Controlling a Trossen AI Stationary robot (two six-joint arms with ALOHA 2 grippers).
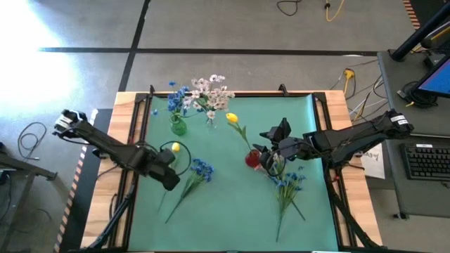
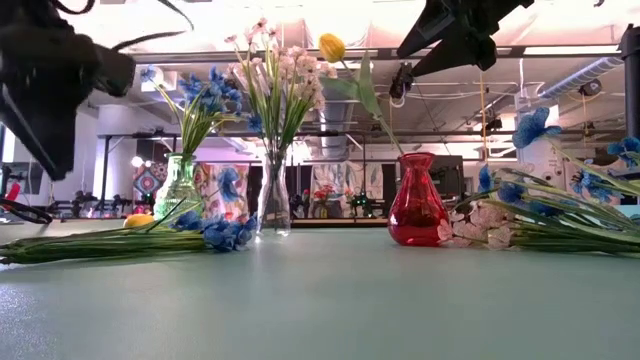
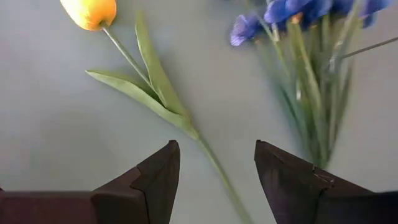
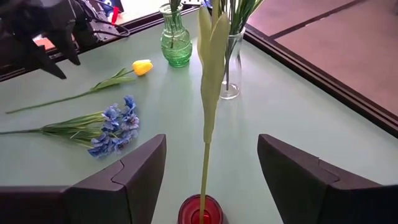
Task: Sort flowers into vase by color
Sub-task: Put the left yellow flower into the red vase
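A yellow tulip (image 3: 90, 11) lies flat on the green mat, bud (image 1: 175, 147) toward the far edge. My left gripper (image 3: 214, 146) hangs open above it, pointing down, one finger on either side of its thin stalk (image 3: 211, 163) and apart from it. Beside it lies a blue flower stem (image 1: 200, 169). A second yellow tulip (image 1: 232, 118) stands leaning in the red vase (image 1: 252, 159). My right gripper (image 4: 211, 138) is open just above that vase (image 4: 200, 211), and the tulip's stalk (image 4: 206, 168) rises free between its fingers.
At the far side stand a green vase (image 1: 178, 127) with blue flowers and a clear vase (image 1: 209, 121) with pink-white sprays. A loose pile of blue and pink-white flowers (image 1: 287, 184) lies right of the red vase. Bare mat (image 1: 225, 228) stretches along the near edge.
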